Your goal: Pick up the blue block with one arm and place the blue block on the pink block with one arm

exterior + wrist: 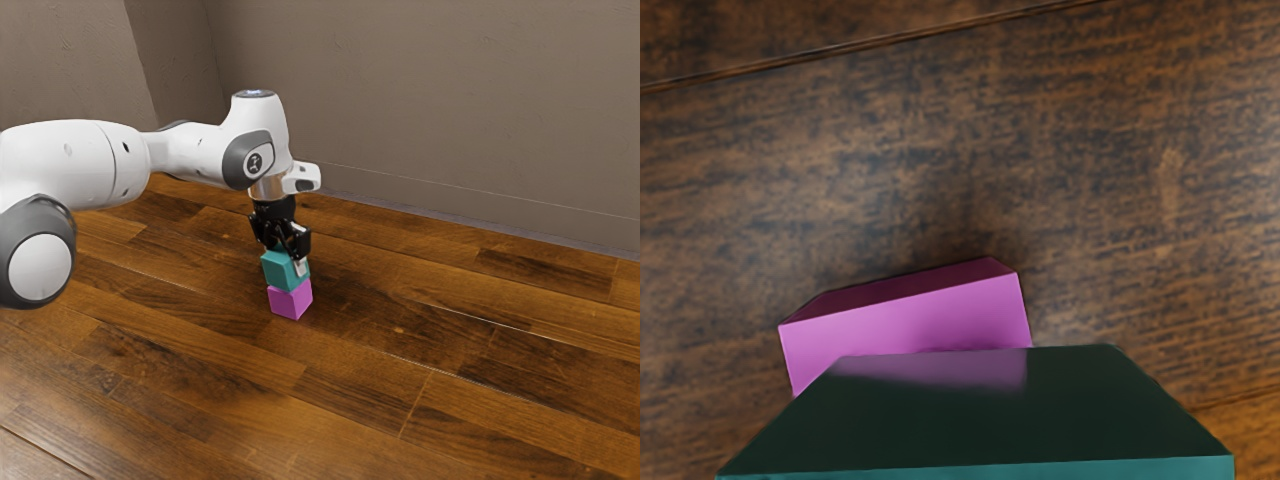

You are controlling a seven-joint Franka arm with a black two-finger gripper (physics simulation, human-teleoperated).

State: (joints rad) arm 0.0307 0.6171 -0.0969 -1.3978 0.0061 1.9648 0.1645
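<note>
Fingers: black, pointing straight down, pressed against two opposite sides of the blue block's upper part, spread no wider than the block.
Gripper: directly above the blocks, clamped on the blue block.
Blue block: teal in shade, upright, held just above the pink block with a small gap beneath it; seen as a dark slab just under the hand in the wrist view.
Pink block: flat on the wooden floor, right beneath the blue one, turned a little out of line with it; one side sticking out past the blue block in the wrist view.
Wooden floor: dark brown planks around the blocks.
Arm: white, reaching in from the exterior view's left.
Wall: grey-brown, far behind the blocks.
</note>
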